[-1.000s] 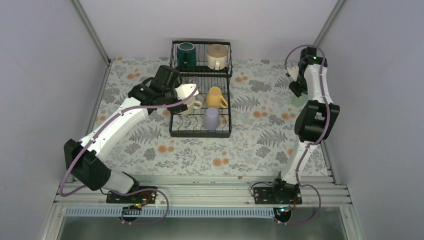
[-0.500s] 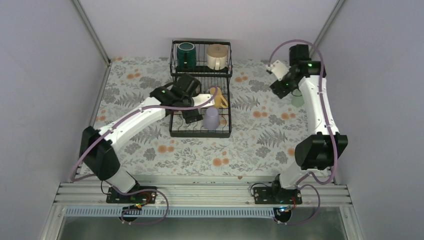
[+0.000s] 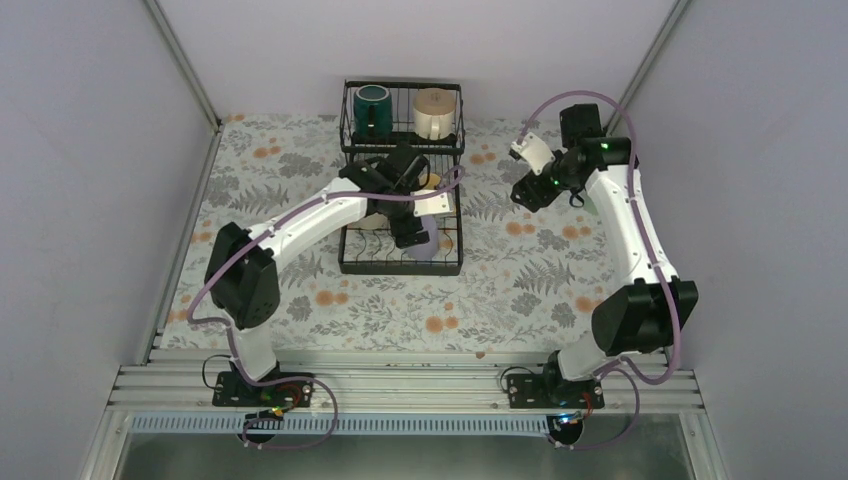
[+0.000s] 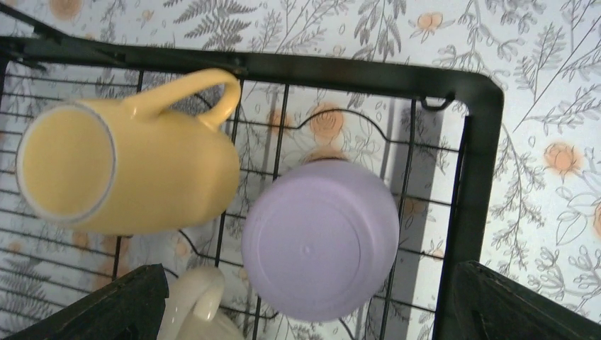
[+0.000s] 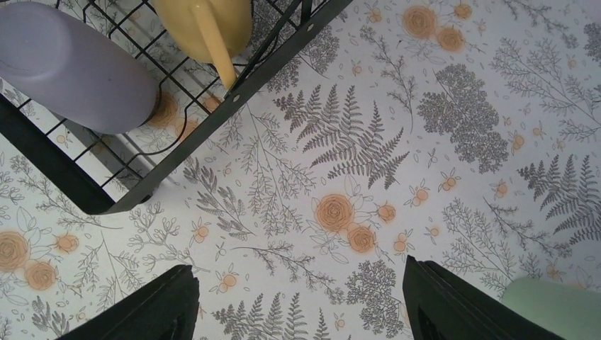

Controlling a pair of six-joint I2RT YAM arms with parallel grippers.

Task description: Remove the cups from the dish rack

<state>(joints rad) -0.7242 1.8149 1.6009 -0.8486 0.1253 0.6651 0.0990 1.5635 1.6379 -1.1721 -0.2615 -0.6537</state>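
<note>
**Inspector:** What changed in the last second?

**Assessor:** The left gripper (image 4: 310, 276) swung from the left of the dish rack (image 3: 400, 268) to hang over the lavender cup (image 4: 320, 239), jaws spread, empty. The right gripper (image 5: 301, 287) left the mint cup (image 5: 556, 308) on the table, jaws parted, nothing held.

**Inspector:** Meaning?

**Assessor:** One cup unloaded, I judge; lavender likely next.

**Inspector:** Its condition?

**Assessor:** Upside down, smooth, handleless. It is lower centre in the left wrist frame, in the rack's corner beside the yellow cup (image 4: 127, 170).
</note>
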